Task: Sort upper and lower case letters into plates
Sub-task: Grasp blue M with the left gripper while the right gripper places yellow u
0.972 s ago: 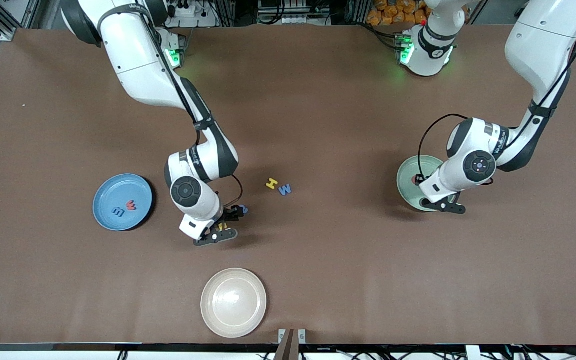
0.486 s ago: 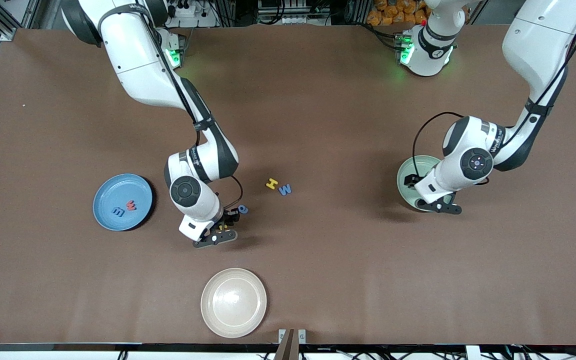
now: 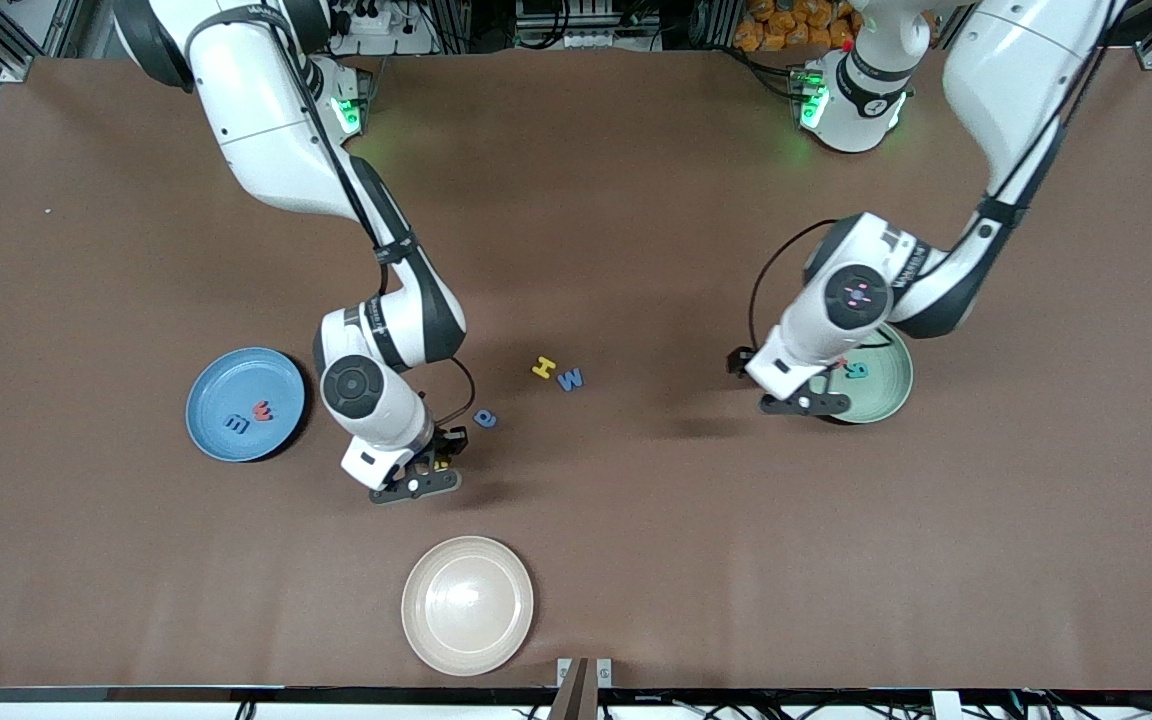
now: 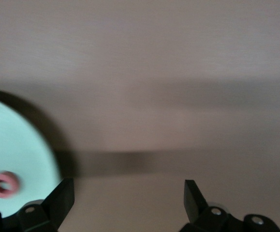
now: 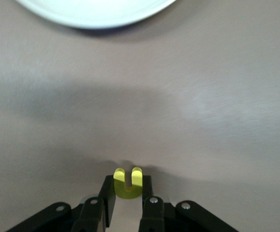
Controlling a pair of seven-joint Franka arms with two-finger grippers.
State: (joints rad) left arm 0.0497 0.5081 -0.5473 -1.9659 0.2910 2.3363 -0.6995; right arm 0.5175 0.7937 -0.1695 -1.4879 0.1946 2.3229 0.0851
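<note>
The right pincer (image 3: 433, 468) is low over the counter (image 3: 636, 200), between the blue plate (image 3: 221, 385) and the blue letter (image 3: 484, 418), with its fingers clamped on a yellow letter (image 5: 127, 182). In the right wrist view that letter stands between the fingertips with its two prongs pointing away from the pincer; it looks like a "u" or an "n", though the view does not settle which. The cream plate (image 3: 467, 604) lies nearer to the front camera than this pincer, and its rim shows at the edge of the right wrist view.

The blue plate, toward the right arm's end of the counter, holds a red letter (image 3: 263, 408) and a blue "m" (image 3: 236, 423) side by side, just apart.

Near the middle of the counter a yellow "H" (image 3: 544, 367) and a blue "W" (image 3: 570, 379) lie just beside each other, with the lone blue letter near them, nearer to the camera.

The left pincer (image 3: 781, 388) hangs over the counter just beside the mint plate (image 3: 886, 390), at the plate's edge toward the middle, its fingers (image 4: 57, 200) spread wide with nothing between them. The mint plate, toward the left arm's end, holds a teal letter (image 3: 857, 370) and a pink-red ring-shaped letter (image 4: 2, 183); the left arm covers part of the plate.
</note>
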